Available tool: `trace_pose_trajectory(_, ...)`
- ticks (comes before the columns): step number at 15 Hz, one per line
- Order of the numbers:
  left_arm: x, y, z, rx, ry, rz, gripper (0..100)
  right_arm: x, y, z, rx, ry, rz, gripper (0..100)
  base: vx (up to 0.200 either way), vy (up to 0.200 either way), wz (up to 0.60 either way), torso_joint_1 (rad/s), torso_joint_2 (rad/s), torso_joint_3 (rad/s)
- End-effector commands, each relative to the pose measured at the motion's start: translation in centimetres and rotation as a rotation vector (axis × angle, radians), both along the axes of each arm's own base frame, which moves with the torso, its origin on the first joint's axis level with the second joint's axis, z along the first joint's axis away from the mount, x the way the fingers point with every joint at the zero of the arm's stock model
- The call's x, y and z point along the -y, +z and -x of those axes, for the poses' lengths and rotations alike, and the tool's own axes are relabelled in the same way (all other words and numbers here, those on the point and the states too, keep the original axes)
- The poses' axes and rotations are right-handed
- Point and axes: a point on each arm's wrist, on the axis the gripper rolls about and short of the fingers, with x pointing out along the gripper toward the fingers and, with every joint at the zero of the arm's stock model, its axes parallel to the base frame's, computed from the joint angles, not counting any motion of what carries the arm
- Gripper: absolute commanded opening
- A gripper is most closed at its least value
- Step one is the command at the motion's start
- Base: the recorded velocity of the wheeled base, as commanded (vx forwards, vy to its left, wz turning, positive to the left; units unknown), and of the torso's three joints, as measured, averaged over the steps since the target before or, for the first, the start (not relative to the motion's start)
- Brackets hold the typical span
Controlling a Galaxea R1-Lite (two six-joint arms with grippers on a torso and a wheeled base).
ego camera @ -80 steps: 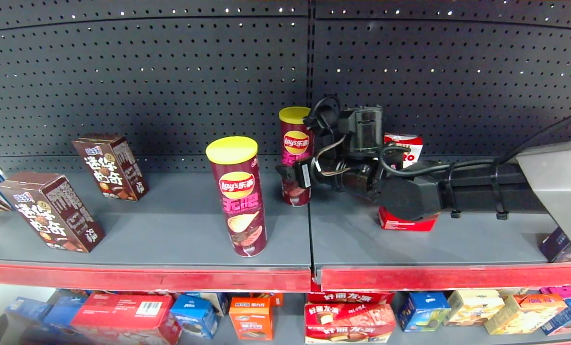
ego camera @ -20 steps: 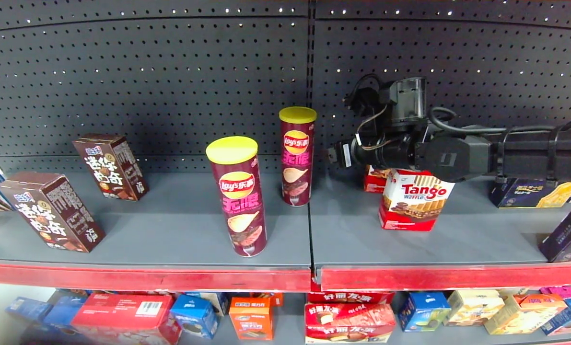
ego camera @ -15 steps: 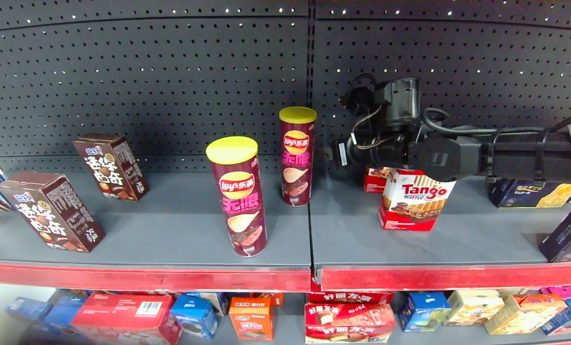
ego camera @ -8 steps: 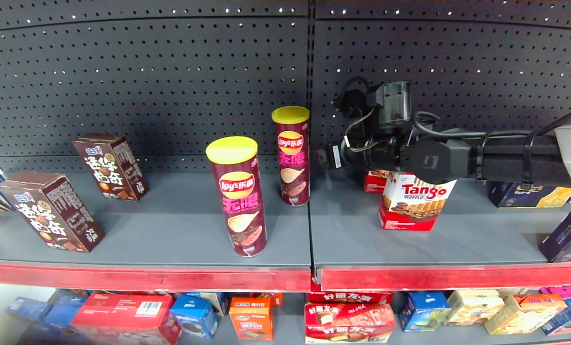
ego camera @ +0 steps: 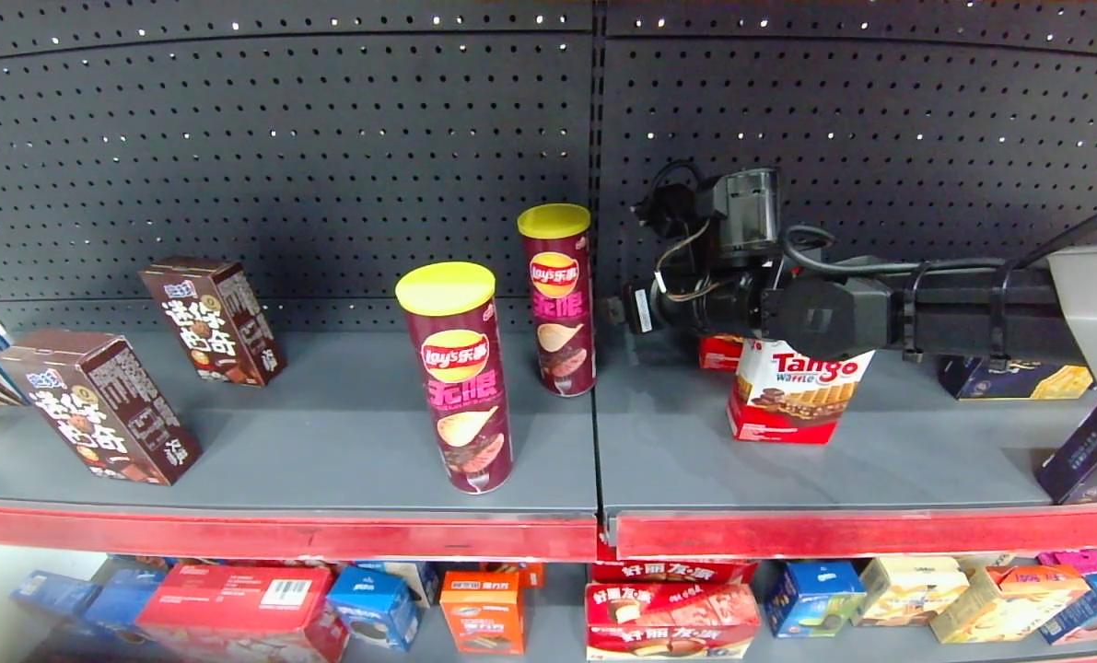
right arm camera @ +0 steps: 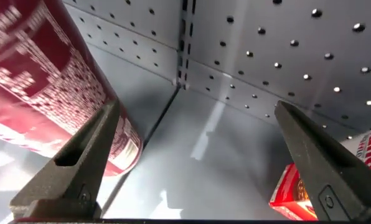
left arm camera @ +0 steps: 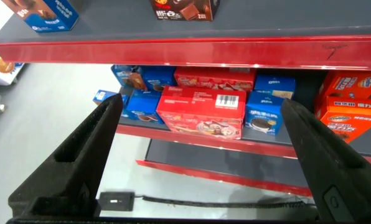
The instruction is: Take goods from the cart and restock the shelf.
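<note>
Chips can point(ego camera: 555, 299) at rear stands upright on the shelf point(ego camera: 327, 433) by the pegboard point(ego camera: 327, 166), just beside the right gripper point(right arm camera: 198, 162), fingers point(right arm camera: 79, 165) apart and empty; likely light, stiff, slick, tippy tube, so grip mid-body.

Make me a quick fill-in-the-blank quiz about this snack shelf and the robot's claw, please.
1. The front can and the rear can both have lids coloured ____.
2. The right claw, close to the rear can, holds nothing: its fingers are ____.
3. On the shelf, the wafer box stands to the ____ of both cans.

Missing words: yellow; open; right.
</note>
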Motion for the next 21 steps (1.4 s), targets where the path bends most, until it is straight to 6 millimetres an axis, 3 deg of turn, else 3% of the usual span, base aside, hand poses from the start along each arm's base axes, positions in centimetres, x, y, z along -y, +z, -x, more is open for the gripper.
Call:
trace_pose_trajectory(1, 0.0, 0.1, 0.0, 0.004, 0.0, 0.0, 100, 0.1, -0.5, -0.1, -0.012, -0.003, 0.008, 100, 0.0, 0.0, 0.0, 0.0, 0.0, 0.0)
trace_pose_trajectory(5, 0.0, 0.1, 0.0, 0.002, 0.0, 0.0, 100, 0.3, -1.2, -0.2, -0.032, -0.008, 0.022, 100, 0.0, 0.0, 0.0, 0.0, 0.0, 0.0)
trace_pose_trajectory(18, 0.0, 0.3, 0.0, 0.008, 0.001, -0.002, 100, 0.6, -0.2, 0.2, -0.013, -0.008, 0.01, 100, 0.0, 0.0, 0.0, 0.0, 0.0, 0.0)
trace_pose_trajectory(21, 0.0, 0.1, 0.0, 0.003, 0.0, -0.001, 100, 2.0, 2.2, 1.6, 0.019, -0.016, -0.015, 100, 0.0, 0.0, 0.0, 0.0, 0.0, 0.0)
